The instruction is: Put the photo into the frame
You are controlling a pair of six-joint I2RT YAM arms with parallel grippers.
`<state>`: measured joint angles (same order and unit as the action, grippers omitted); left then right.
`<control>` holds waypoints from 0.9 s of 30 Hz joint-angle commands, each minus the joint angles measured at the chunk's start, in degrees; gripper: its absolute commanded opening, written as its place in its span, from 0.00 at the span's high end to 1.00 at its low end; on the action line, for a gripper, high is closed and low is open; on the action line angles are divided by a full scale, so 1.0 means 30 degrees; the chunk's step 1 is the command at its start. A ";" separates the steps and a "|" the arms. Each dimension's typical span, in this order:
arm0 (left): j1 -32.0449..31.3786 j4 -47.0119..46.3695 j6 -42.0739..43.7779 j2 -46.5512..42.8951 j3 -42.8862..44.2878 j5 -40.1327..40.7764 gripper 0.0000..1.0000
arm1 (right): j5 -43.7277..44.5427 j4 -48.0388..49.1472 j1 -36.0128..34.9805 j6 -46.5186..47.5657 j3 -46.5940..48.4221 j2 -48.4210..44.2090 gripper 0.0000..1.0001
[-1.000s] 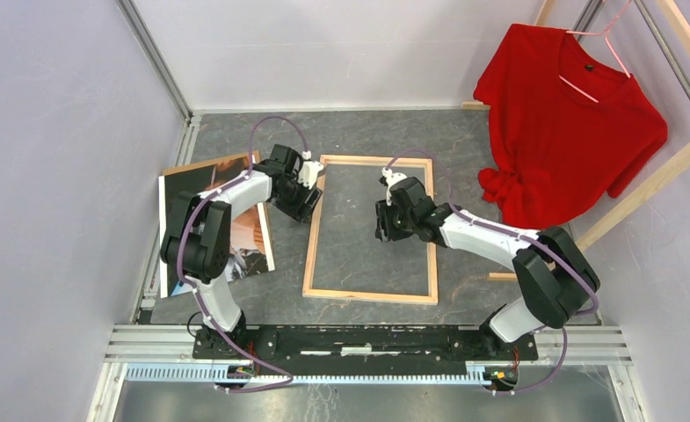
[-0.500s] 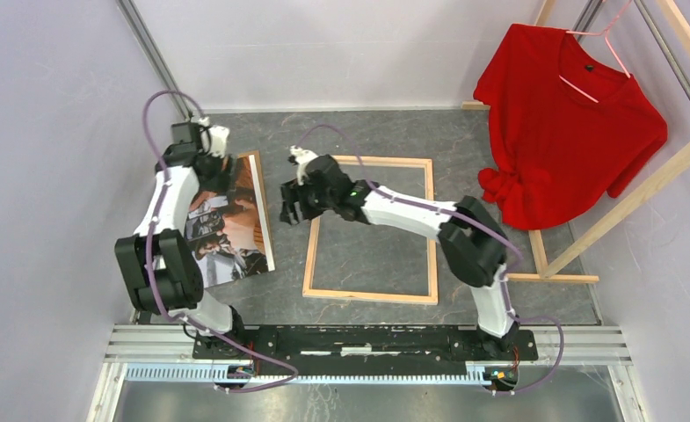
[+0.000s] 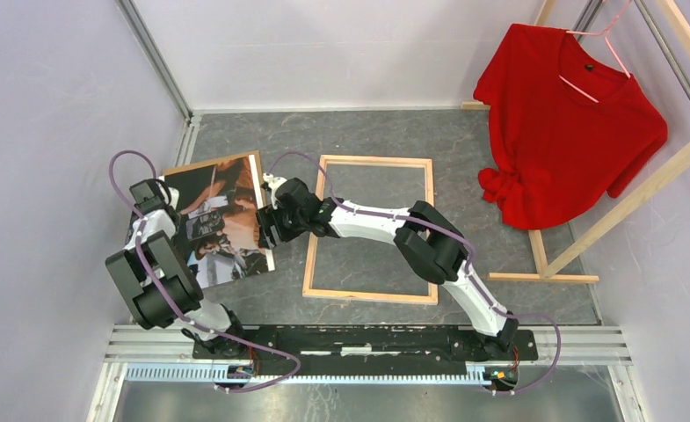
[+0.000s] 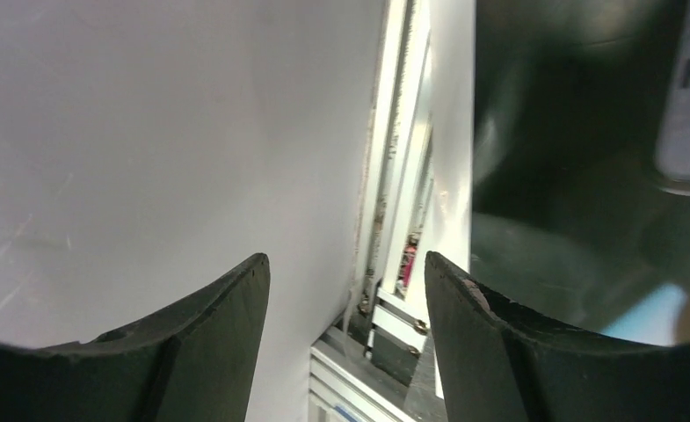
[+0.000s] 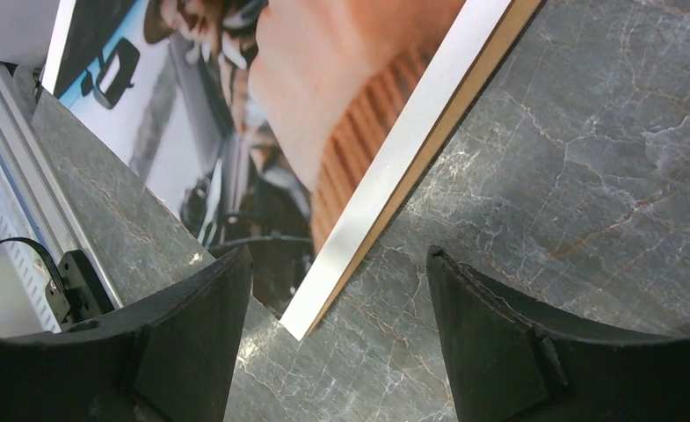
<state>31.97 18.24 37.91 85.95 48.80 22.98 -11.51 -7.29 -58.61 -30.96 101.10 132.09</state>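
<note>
- Overhead, the photo (image 3: 222, 220) lies picture side up at the left of the table (image 3: 367, 132). It rests on a brown hardboard sheet (image 3: 205, 163), whose edge shows along the print's far side. The print is wholly outside the frame, so insertion has not begun.
- Frame (image 3: 372, 296): flat on the table just right of the photo, bare-wood reverse upward. This is presumably so that a print can be laid into the back of the opening, through which only table shows.
- Right gripper (image 3: 269, 227): reaches across the frame's left rail to the photo's near right corner. In the wrist view its jaws stand apart and empty. The white-bordered corner and the brown board beneath it lie on the table between the fingers (image 5: 192, 352). The pose suggests an approach to pinch or nudge that edge.
- Left gripper (image 3: 152, 200): at the photo's opposite, left edge, close to the side wall. Its jaws are likewise apart, with nothing between them. Its wrist view shows wall, an aluminium rail and a dark glossy surface that is apparently the print.
- Arrangement, as judged: grippers on opposite edges suit carrying a large limp sheet without sagging. Thin paper lying flat offers little to grip, and the board could come up with it.
- Red shirt (image 3: 570, 123) on the wooden rack (image 3: 640, 189): well apart at the right, uninvolved.
</note>
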 commanded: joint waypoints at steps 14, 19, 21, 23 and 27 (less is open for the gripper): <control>-0.1186 -0.4247 -0.0406 0.3697 0.0504 0.0804 0.32 | 0.1466 0.0724 0.0303 -0.0759 0.0027 0.0941 0.17; -0.2715 -0.3445 -0.1175 0.3207 0.0280 0.0026 0.32 | 0.1384 0.1170 0.0288 -0.1100 -0.1503 0.0523 0.17; -0.3426 -0.3364 -0.1370 0.3088 0.0026 0.0063 0.32 | 0.1241 0.1467 0.0288 -0.1283 -0.2499 0.0156 0.17; -0.4064 -0.3325 -0.1577 0.3022 -0.0249 0.0059 0.32 | 0.1085 0.1777 0.0289 -0.1478 -0.3517 -0.0298 0.17; -0.4718 -0.3182 -0.1916 0.2989 -0.0542 0.0003 0.32 | 0.0938 0.2240 0.0290 -0.1754 -0.4959 -0.1168 0.17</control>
<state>19.79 7.16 36.67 95.85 48.56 26.68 -8.58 3.27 -57.43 -34.70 91.00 129.78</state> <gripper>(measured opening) 0.681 0.826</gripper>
